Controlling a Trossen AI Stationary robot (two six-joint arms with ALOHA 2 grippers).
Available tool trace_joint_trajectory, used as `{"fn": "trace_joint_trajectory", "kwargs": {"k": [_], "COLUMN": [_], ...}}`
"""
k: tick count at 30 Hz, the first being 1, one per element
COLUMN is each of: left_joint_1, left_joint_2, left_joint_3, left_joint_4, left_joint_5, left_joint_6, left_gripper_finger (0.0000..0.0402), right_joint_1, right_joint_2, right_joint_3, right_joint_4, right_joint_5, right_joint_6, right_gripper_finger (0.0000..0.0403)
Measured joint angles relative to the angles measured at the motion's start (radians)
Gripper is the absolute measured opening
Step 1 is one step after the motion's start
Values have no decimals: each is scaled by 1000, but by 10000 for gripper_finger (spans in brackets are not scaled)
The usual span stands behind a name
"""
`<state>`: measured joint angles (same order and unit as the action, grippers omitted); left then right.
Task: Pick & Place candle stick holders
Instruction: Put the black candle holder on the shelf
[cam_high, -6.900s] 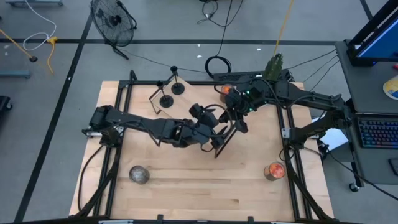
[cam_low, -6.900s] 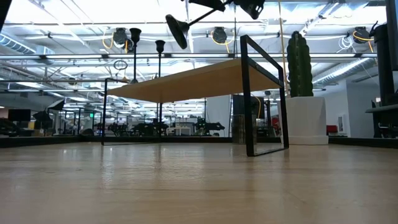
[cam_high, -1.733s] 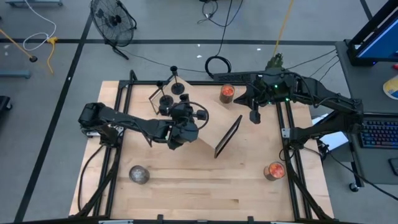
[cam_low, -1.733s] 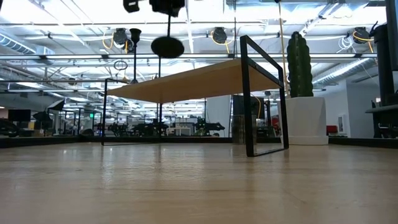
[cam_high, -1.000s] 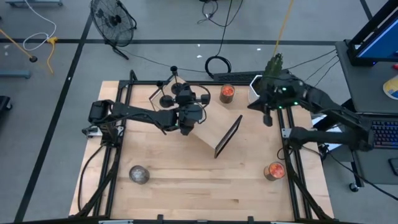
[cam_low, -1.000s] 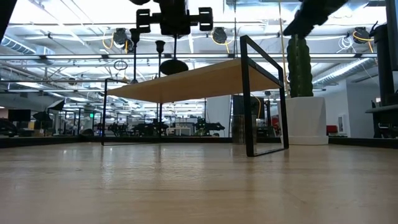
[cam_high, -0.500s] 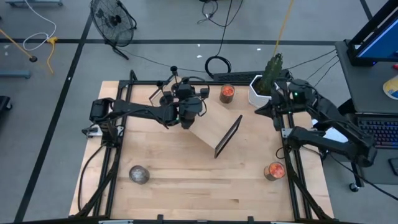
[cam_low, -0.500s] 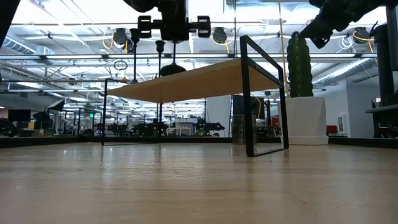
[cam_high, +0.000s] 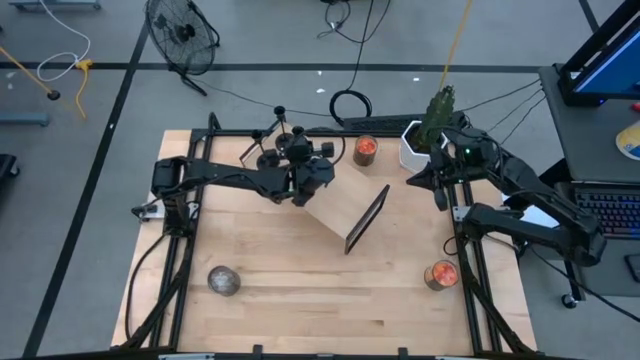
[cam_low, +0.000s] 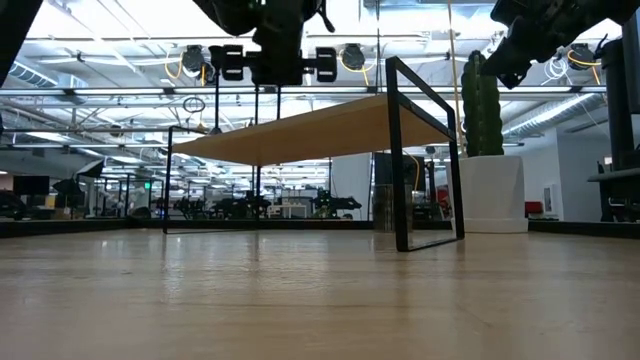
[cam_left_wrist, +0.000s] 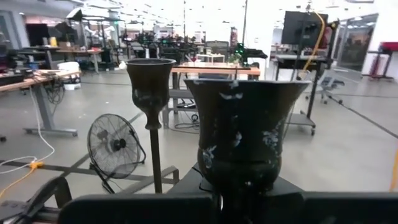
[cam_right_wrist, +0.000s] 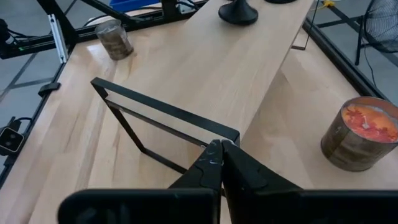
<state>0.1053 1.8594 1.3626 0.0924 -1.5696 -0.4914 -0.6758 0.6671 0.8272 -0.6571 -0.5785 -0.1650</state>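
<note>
**Holder gripped over the back of the shelf**

At the front of the table (cam_high: 300, 310) a grey jar (cam_high: 223, 280) sits on the left. An orange candle (cam_high: 440, 273) sits on the right. Both are well apart from the arms.

In the middle stands the shelf (cam_high: 340, 205). It has a wooden top and a thin black frame.

The left gripper (cam_high: 305, 168) is above the back left end of the shelf. Its jaws are clamped on the stem of a black holder (cam_left_wrist: 242, 124). The holder stands upright, and its cup fills the left wrist view. In the low view its base cannot be seen, so I cannot tell if it touches the wood.

The right gripper (cam_right_wrist: 221, 149) hangs by the right back side of the table. It is well apart from the holder. Its jaws are pressed together with nothing in them. It points down at the black end frame of the shelf.

Just past the left gripper, other holders (cam_high: 266, 158) stand at the back end of the shelf. A second candle (cam_high: 366, 150) sits near the back edge. A white pot (cam_high: 412, 147) with a green plant is to its right.

On the floor past the table is a fan (cam_high: 180, 35).
</note>
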Motion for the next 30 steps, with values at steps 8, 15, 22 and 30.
{"fn": "trace_joint_trajectory", "kwargs": {"k": [8, 15, 22, 30], "left_joint_1": [17, 30, 31, 12], "left_joint_2": [2, 2, 3, 5], "left_joint_3": [1, 1, 1, 0], "left_joint_4": [0, -2, -6, -8], "left_joint_5": [-2, -2, -3, -1], "left_joint_6": [26, 34, 44, 63], "left_gripper_finger": [10, 9, 10, 53], "right_joint_1": [0, 0, 0, 0], "right_joint_2": [8, 29, 50, 67], "right_joint_3": [0, 0, 0, 0], "right_joint_4": [0, 2, -5, 3], "right_joint_5": [0, 0, 0, 0], "right_joint_6": [4, 6, 0, -4], "right_gripper_finger": [0, 0, 0, 0]}}
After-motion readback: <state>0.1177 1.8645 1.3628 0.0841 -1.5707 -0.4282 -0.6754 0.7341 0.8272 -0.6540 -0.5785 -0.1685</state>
